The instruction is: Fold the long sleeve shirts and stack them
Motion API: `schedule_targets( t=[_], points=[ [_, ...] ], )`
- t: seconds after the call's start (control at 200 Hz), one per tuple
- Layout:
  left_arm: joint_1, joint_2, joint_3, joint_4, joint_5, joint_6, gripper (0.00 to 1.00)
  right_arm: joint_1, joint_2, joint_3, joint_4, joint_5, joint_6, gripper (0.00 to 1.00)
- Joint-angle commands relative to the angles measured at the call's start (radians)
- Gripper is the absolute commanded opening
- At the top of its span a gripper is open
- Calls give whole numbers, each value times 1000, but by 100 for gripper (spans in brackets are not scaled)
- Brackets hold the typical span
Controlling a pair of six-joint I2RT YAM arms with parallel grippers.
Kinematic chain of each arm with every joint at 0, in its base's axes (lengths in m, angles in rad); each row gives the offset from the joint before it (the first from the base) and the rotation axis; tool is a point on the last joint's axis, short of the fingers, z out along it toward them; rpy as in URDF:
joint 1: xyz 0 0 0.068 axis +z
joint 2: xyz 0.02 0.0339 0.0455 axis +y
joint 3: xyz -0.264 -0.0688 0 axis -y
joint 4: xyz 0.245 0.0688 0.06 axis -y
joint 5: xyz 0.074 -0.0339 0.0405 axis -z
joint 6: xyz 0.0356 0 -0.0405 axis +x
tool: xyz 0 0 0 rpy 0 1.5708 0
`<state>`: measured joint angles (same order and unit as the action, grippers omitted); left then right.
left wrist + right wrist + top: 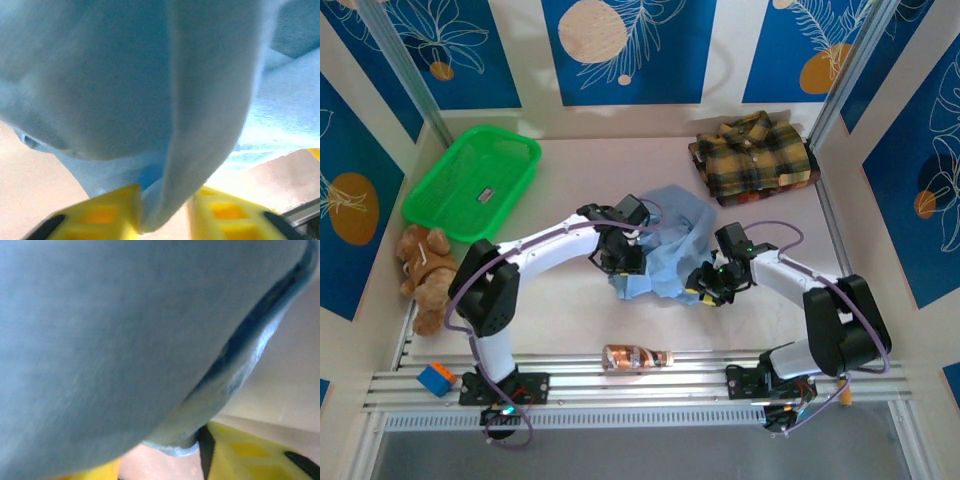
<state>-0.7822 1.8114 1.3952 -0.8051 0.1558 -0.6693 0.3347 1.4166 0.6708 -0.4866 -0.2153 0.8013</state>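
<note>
2 hands at blue shirt [665,250] edges: left hand [621,263] pinches fold, right hand [704,289] grip unclear; table [560,320] open.

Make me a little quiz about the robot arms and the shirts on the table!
1. True or false: the plaid flannel shirt lies folded at the far right of the table.
2. Which cloth is pinched between the fingers of the left gripper? A the plaid flannel shirt, B the light blue shirt, C a towel.
3. Which soft toy lies beside the green basket?
Key: 1 true. 2 B. 3 the teddy bear.
</note>
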Motion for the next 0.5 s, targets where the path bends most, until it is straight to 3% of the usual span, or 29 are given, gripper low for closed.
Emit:
schedule_targets(
  t=[0.0,0.07,0.25,0.49],
  points=[
    [-1,-29,-10,1,-7,-8,12,5,18,-9,28,26,46,35],
    [12,-46,-4,-12,-21,-3,0,4,5,11,17,37,48,24],
    [85,-157,-33,15,-29,-21,0,-3,-68,108,-101,67,11,2],
    [190,-271,24,-15,-20,20,0,-74,-198,241,-275,57,-30,0]
  ],
)
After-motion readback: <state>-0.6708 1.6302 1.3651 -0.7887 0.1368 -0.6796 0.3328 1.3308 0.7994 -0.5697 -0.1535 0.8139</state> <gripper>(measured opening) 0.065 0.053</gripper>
